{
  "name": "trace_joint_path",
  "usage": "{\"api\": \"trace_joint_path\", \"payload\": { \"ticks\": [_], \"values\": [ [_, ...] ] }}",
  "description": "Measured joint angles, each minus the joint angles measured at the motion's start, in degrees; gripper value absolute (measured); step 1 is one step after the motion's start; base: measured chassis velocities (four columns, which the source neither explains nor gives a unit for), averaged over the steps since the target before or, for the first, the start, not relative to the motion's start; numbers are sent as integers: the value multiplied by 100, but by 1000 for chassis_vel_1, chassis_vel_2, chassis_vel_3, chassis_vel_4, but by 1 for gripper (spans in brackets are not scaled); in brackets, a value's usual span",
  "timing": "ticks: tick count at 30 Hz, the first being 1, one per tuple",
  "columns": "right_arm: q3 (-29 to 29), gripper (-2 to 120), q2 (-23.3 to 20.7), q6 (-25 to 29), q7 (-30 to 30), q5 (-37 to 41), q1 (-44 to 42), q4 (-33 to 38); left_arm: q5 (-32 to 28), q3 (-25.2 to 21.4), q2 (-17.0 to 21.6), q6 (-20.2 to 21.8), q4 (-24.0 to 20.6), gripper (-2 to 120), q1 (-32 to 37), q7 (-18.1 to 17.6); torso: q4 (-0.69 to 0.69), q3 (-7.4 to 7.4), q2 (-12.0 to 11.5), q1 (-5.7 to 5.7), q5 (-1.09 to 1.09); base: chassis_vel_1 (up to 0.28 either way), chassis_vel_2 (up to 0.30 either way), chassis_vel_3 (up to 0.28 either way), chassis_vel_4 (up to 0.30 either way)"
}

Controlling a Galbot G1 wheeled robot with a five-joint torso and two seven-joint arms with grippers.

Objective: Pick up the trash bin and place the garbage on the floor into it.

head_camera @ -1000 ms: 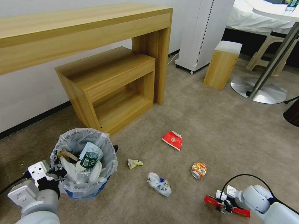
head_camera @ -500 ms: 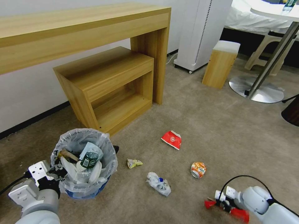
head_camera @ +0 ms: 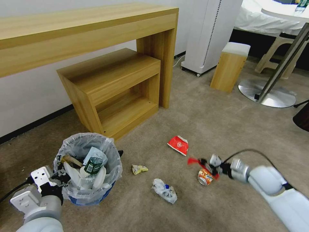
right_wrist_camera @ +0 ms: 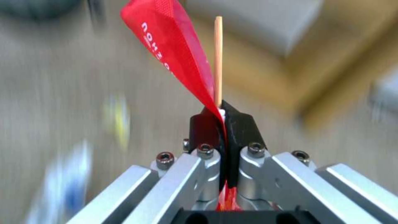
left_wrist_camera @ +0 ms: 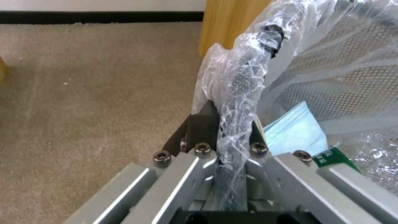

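- The right end effector [right_wrist_camera: 224, 116] is clamped shut on a red wrapper [right_wrist_camera: 174, 49], with a thin wooden stick [right_wrist_camera: 218, 59] pinched alongside it; both stand out past the fingertips.
- In the head view this right end effector [head_camera: 206, 166] hangs above the floor [head_camera: 225, 129], the red wrapper [head_camera: 193, 160] trailing from it toward the robot's left.
- Just below and beside it lies the crushed orange can [head_camera: 205, 177] on the beige carpet.
- Near it, farther from the robot, lies a red and white crumpled package [head_camera: 178, 144].
- Nearer the robot and to the end effector's left lies a crumpled whitish wad with a blue spot [head_camera: 164, 190]; farther left again, a small yellowish crumpled wrapper [head_camera: 139, 169].
- The left end effector [left_wrist_camera: 226, 124] is closed on the rim of the trash bin [left_wrist_camera: 344, 77], its dark fingers [left_wrist_camera: 203, 124] gripping the rim through the bag liner [left_wrist_camera: 232, 81].
- In the head view the left end effector [head_camera: 58, 180] is at the left side of the trash bin [head_camera: 88, 170], well apart from the right end effector.
- Inside the bin, just past the left end effector, sit a pale-blue mask [left_wrist_camera: 296, 132], a green-labelled bottle [head_camera: 92, 165], a white slipper [head_camera: 72, 175] and a wooden piece [head_camera: 71, 159].
- Beyond the bin stands a low wooden shelf unit [head_camera: 112, 90] under a long wooden table [head_camera: 80, 32].
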Motion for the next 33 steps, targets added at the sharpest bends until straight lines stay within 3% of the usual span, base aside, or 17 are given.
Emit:
{"api": "trace_joint_path", "payload": {
  "ticks": [1, 4, 9, 10, 12, 13, 15, 24, 33],
  "values": [
    [0, 0, 0, 0, 0, 0, 0, 0, 0, 0, 0, 0, 0, 1, 0, 0, 0, 0, 0, 0, 0, 0, 0, 0, 0],
    [-119, 0, 78, 987, -61, 1762, 458, 411, -8, 80, 4, 4, -24, 1, 31, 4, 0, 0, 0, 0, 0, 0, 0, 0, 0],
    [-709, 0, 417, 1167, 178, 3212, 1211, 677, 13, 316, -2, 49, -38, 1, 98, 10, 1, 0, 0, 0, 1, 0, 0, 0, 0],
    [-709, 0, 417, 1167, 178, 3212, 1211, 677, 13, 316, -2, 49, -38, 1, 98, 10, 1, 0, 0, 0, 1, 0, 0, 0, 0],
    [-1358, 0, 757, 1266, 351, 3711, 2005, 546, -25, 449, 8, 77, -27, 1, 113, 15, 0, 0, 0, 0, 1, 0, 0, 0, 0],
    [-1358, 0, 757, 1266, 351, 3711, 2005, 546, -25, 449, 8, 77, -27, 1, 113, 15, 0, 0, 0, 0, 1, 0, 0, 0, 0],
    [-2074, 0, 1106, 1400, 544, 3929, 2664, 172, -65, 524, -3, 77, -1, 1, 86, 18, 1, 0, 0, 0, -1, 0, 0, 0, 0],
    [-3490, 0, 2000, 1569, 532, 3946, 3315, -642, -257, 410, 92, 133, -16, 1, 2, 11, 1, 0, 0, 0, 0, 0, 0, 0, 0],
    [-4174, 0, 2453, 1618, 327, 3950, 3494, -948, -295, 418, 100, 168, 14, 1, -79, 2, 1, 0, 0, 0, 0, 0, 0, 0, 0]
  ]
}}
